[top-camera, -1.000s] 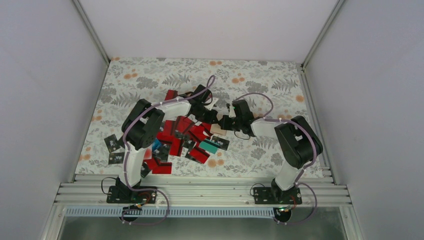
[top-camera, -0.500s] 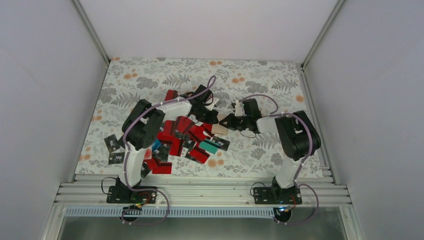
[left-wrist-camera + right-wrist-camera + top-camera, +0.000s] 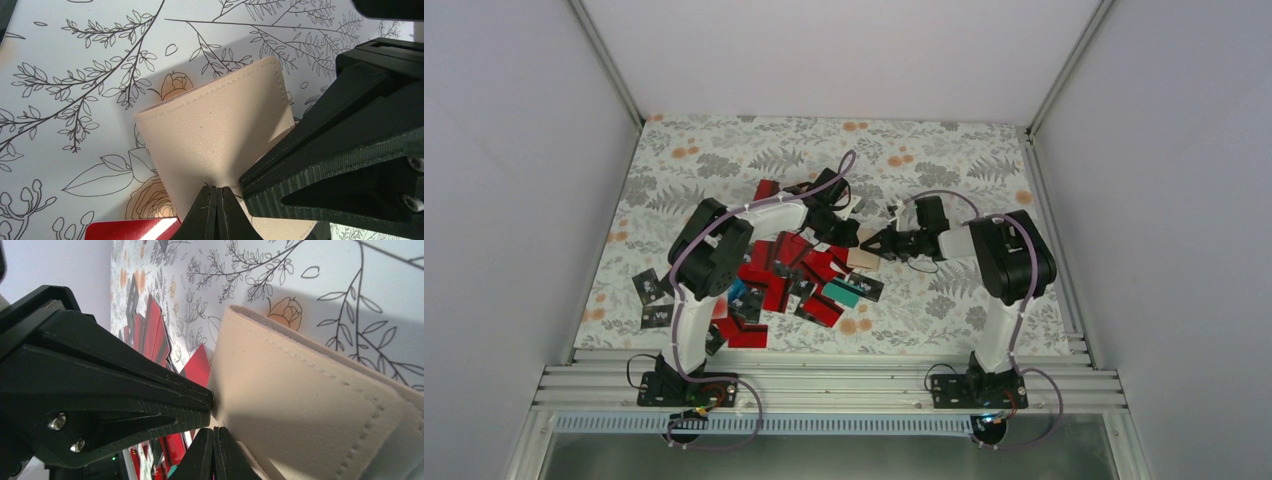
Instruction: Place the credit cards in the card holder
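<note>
Left claw: fingers pressed together with nothing between them. The tips rest against the beige face of the card holder.
Right claw: fingers also together, gripping nothing. The tips are at the holder's edge, almost meeting the left claw's tips from the opposite side.
Card holder: tan with stitched edges, opened out. It lies on the desk just right of the card pile, under both claw tips.
Nearest card: a red card lies just beside the holder's near corner in the left wrist view.
Credit cards: a loose, overlapping heap, mostly red with some black and one teal. The heap lies left of the holder and partly under the left arm. A few black cards lie apart, toward the desk's left edge.
Desk: covered with a pale floral print.
</note>
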You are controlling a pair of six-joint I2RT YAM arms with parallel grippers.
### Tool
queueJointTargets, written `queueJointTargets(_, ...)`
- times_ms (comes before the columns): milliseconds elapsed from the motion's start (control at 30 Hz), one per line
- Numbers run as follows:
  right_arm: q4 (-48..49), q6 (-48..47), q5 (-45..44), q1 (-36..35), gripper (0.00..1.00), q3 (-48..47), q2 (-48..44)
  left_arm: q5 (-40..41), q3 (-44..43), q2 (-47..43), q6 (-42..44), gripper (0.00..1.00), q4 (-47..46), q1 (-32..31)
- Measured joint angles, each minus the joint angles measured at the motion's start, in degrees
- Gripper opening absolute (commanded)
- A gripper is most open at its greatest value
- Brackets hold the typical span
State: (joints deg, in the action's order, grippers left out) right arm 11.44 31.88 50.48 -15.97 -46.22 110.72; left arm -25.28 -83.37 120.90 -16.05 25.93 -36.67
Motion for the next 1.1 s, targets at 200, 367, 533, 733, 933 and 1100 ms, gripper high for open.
queueJointTargets(200,-0.92,-1.4,4.28,1.07,0.21,-0.61,0.63,0.02,-0.09,0.0,0.0,0.03,0.07,0.0)
queueJointTargets(367,-7.43,-3.21,1.95,1.55,0.34,-1.01,-3.67,0.37,-0.09,0.04,0.17,0.02,-0.09,0.0)
queueJointTargets(533,-16.9,-4.74,-2.38,1.97,0.4,-1.44,-8.31,1.29,-0.09,1.01,0.24,0.02,-0.11,0.0)
queueJointTargets(733,-25.35,-5.66,-5.03,1.95,0.46,-2.45,-11.76,1.38,-0.28,1.53,0.42,0.02,-0.37,-0.17)
queueJointTargets(933,-30.47,-6.25,-8.85,1.92,0.46,-4.13,-14.84,1.42,-1.07,1.55,0.44,0.02,-0.46,-0.26)
queueJointTargets(1100,-33.33,-6.78,-13.81,1.9,0.43,-5.16,-17.75,1.51,-1.6,1.55,0.59,0.02,-0.48,-0.26)
